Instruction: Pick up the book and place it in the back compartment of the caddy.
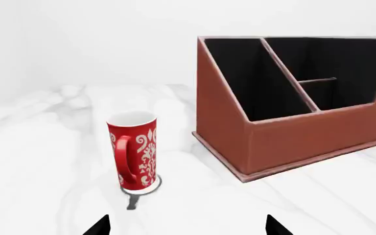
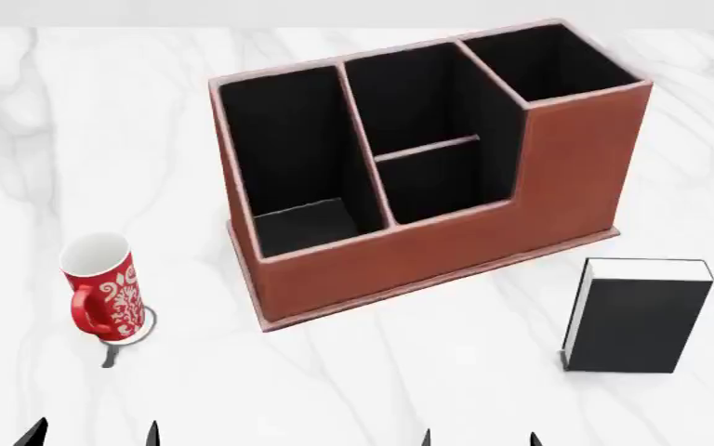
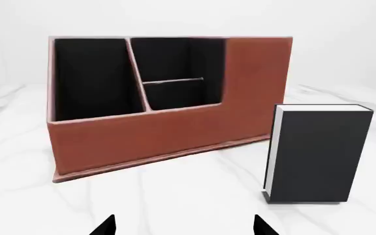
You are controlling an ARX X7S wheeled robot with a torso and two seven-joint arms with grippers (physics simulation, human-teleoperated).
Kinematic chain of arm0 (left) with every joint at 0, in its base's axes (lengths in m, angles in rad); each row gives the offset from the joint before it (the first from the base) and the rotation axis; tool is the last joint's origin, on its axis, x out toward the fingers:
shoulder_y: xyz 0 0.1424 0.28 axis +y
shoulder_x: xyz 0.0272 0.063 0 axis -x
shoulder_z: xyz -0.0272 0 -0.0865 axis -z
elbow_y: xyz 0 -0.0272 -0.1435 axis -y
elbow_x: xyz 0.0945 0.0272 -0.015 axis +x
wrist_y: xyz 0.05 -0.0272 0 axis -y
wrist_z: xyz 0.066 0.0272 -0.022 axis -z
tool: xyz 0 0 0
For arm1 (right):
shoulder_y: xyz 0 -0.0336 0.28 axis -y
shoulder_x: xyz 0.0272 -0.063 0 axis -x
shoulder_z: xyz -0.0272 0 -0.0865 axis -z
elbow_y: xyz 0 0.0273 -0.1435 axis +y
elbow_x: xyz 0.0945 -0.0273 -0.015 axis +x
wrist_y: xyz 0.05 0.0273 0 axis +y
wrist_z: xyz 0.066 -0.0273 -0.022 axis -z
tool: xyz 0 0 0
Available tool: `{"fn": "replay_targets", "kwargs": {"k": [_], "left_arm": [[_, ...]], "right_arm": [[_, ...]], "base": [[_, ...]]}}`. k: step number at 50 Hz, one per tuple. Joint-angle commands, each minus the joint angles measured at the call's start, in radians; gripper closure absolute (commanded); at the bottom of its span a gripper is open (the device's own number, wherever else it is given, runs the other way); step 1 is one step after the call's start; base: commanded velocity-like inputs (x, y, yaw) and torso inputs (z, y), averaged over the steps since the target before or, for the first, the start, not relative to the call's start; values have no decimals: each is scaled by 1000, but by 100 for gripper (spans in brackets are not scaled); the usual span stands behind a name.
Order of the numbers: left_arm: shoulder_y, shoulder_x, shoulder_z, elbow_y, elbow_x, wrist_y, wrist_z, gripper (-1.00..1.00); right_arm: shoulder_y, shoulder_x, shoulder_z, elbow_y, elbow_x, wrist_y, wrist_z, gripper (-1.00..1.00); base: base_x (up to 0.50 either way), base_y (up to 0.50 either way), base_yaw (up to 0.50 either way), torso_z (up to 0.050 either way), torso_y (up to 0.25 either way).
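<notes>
Head view: the black book (image 2: 636, 319) stands upright just right of the caddy (image 2: 456, 243) — ahead-right of the right gripper (image 2: 480, 439), clearly nearer it than the left gripper (image 2: 93, 435); both spread, empty.

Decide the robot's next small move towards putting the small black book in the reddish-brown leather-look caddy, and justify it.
Probably move the right gripper forward and to the right, towards the small black book. The book stands upright on the white marble table, untouched, beside the reddish-brown leather-look caddy, nearer the right arm, whose fingertips appear spread and empty.
</notes>
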Motion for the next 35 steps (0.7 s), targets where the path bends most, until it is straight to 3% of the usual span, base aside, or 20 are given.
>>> {"fn": "replay_targets", "kwargs": {"k": [1,18,29,35], "left_arm": [[6,-15,19,12,-25,-10,-13,-100],[5,-57,72,1,-57,40,-64,-100],[43,-72,87,44,-42,145,-102,-100],[82,-82,85,86,-70,270,-106,-100]], "right_arm": [[2,14,-25,12,13,-14,19,-100],[10,54,-82,31,63,-52,64,-100],[-26,71,-93,-22,106,-110,65,-100],[-71,78,-89,-81,144,-200,59,-100]], "base": [[0,0,0,0,0],[0,0,0,0,0],[0,0,0,0,0],[0,0,0,0,0]]}}
